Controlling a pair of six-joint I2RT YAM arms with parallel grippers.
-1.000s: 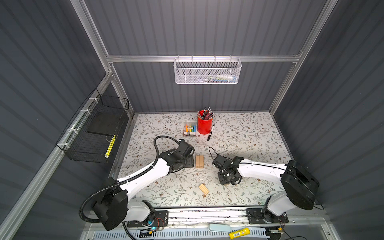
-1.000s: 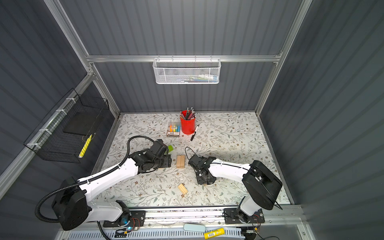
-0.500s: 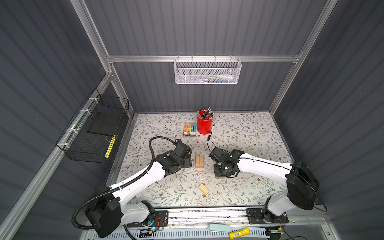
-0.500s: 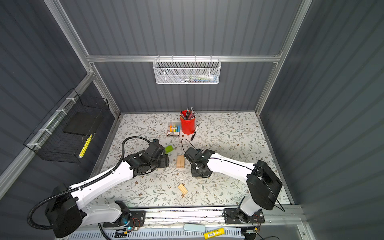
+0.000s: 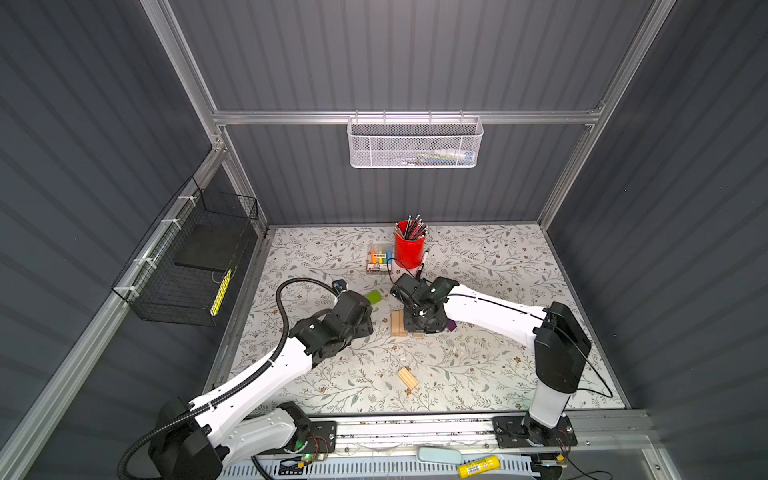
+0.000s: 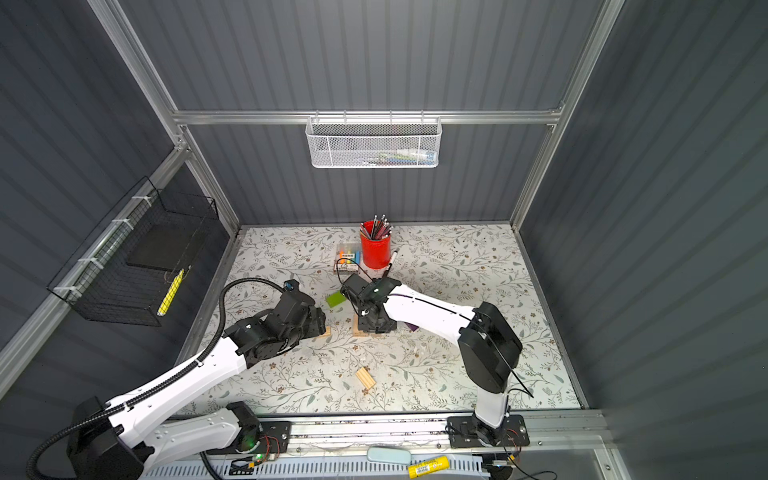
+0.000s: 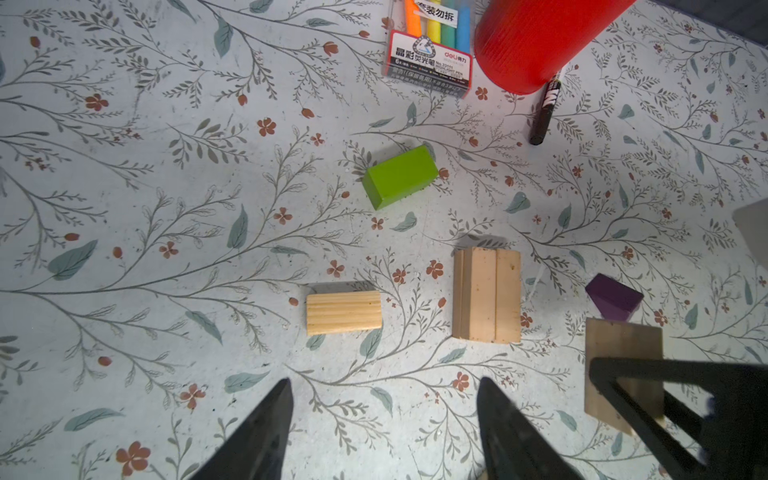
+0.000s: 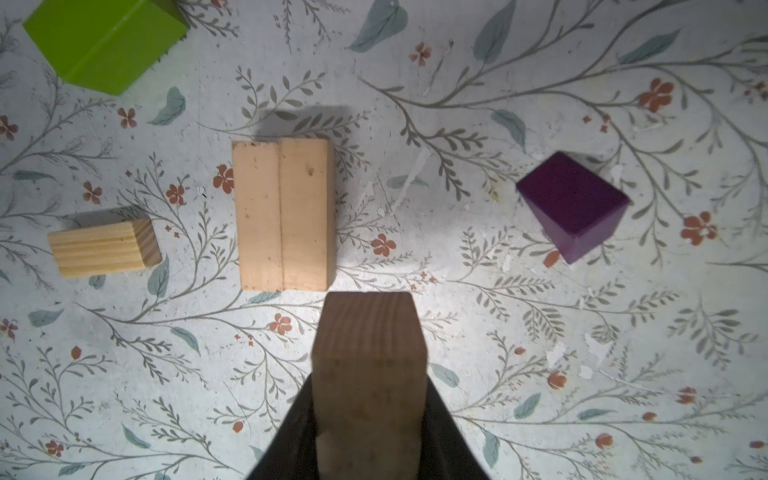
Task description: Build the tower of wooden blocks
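My right gripper (image 8: 369, 399) is shut on a pale wood block (image 8: 369, 353) and holds it well above the table beside two pale blocks (image 8: 284, 214) lying side by side. In both top views this gripper (image 5: 419, 320) (image 6: 374, 322) hangs right over that pair (image 5: 397, 323). My left gripper (image 7: 384, 386) is open and empty, a little short of a grooved pale block (image 7: 343, 312). The lime-green block (image 7: 400, 176) lies beyond it. A purple block (image 8: 573, 203) rests to the right of the pair. Another pale block (image 5: 407, 377) lies alone near the front. No upright tower shows.
A red pencil cup (image 5: 410, 249), a clear box of markers (image 5: 380, 262) and a black pen (image 7: 544, 112) stand at the back centre. A black wire basket (image 5: 187, 266) hangs on the left wall and a white mesh basket (image 5: 415, 141) on the back wall.
My right gripper has carried its pale block leftward and farther back, up to the pair of blocks. My left gripper has drawn back a little to the left, still open.
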